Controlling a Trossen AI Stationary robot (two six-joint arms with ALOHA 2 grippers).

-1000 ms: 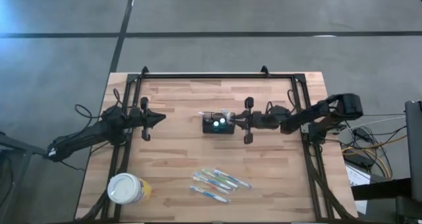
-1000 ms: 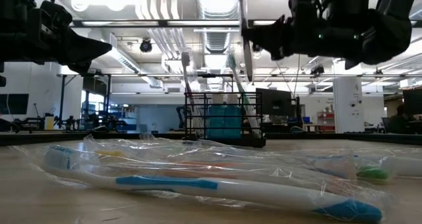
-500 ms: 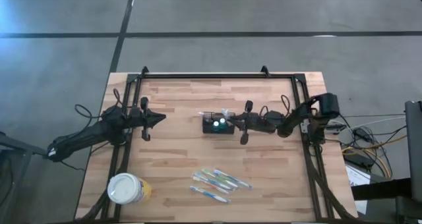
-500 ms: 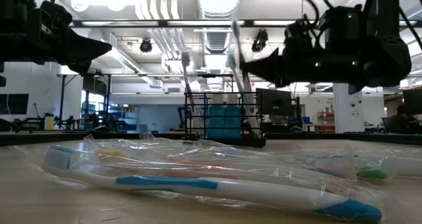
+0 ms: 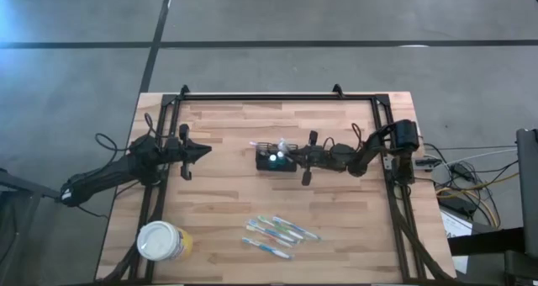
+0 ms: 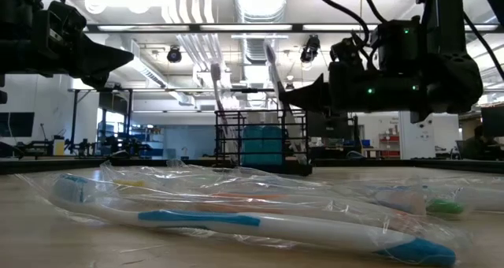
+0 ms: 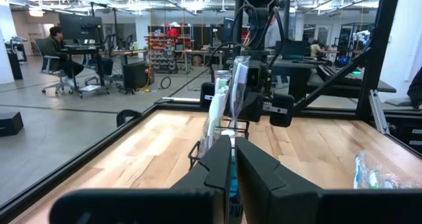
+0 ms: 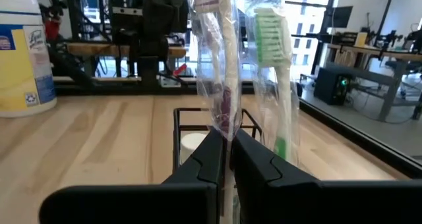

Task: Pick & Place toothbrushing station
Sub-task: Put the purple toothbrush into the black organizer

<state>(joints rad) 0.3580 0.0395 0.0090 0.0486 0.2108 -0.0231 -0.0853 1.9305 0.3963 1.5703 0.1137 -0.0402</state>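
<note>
High view: toothbrushing station, black wire-mesh caddy, mid-surface; right pincer closed, now touching its side, earlier higher up. Left pincer closed, empty, unmoved. Wrapped toothbrushes lie nearer the front

Low view: caddy holds upright brushes; shifted slightly

Judgement: light, stiff, tips easily; grip the top rim wire

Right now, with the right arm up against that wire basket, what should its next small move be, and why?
Probably back the right gripper off slightly and open it. Its fingers are shut, with the tips right at the black wire-mesh basket, so it cannot yet grasp the rim. The left gripper waits apart, shut.
</note>
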